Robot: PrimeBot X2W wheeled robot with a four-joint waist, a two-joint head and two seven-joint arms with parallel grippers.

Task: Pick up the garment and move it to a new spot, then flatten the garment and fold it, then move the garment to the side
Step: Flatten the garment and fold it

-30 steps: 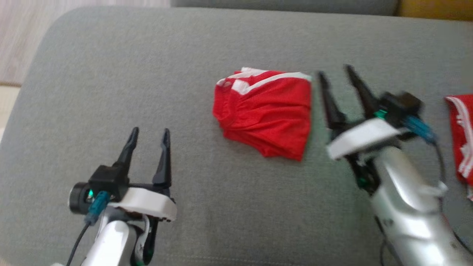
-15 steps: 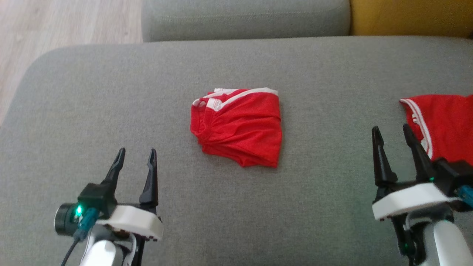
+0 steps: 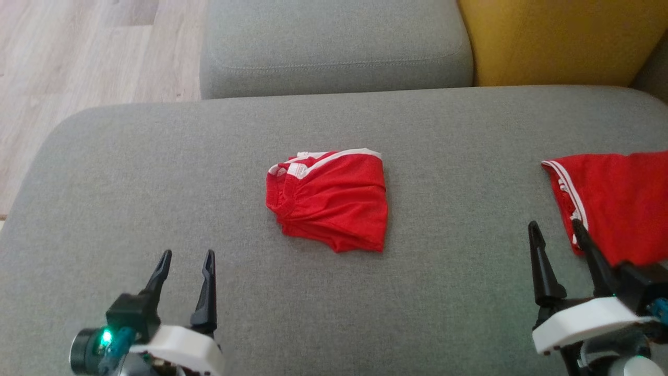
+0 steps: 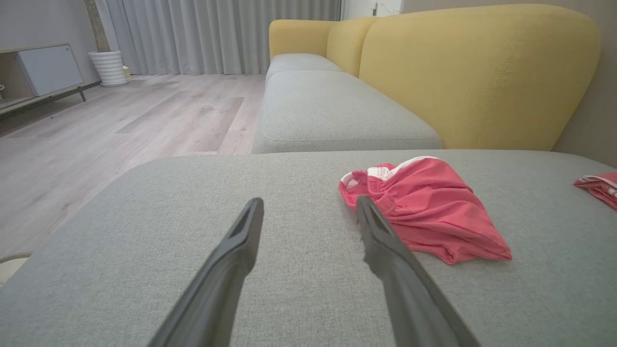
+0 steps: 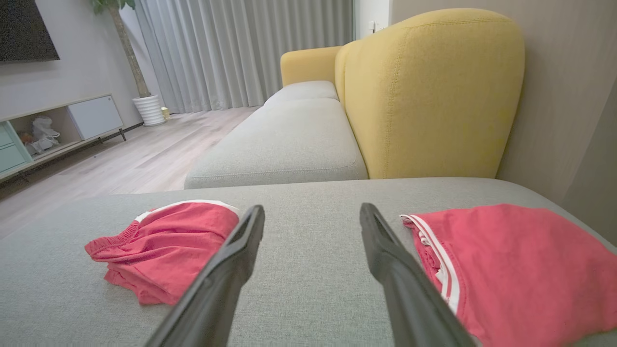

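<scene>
A folded red garment (image 3: 329,201) with white trim lies in the middle of the grey cushion (image 3: 156,172); the wrist views also show it (image 4: 429,212) (image 5: 164,246). A second red garment (image 3: 616,203) (image 5: 520,270) with white stripes lies flat at the right edge. My left gripper (image 3: 188,254) (image 4: 309,201) is open and empty, near and to the left of the folded garment. Open and empty too, my right gripper (image 3: 554,225) (image 5: 312,208) is at the lower right, its right fingertip just in front of the second garment's striped edge.
Beyond the cushion lies another grey seat cushion (image 3: 334,47), with a yellow backrest (image 3: 553,42) to the right. Wooden floor (image 3: 78,57) lies past the cushion's rounded left edge. Bare grey fabric lies between and in front of the two garments.
The head camera has tilted up, showing more of the sofa behind. My right gripper has drawn back from the folded garment's right edge to the lower right. The left gripper has drawn back a little.
</scene>
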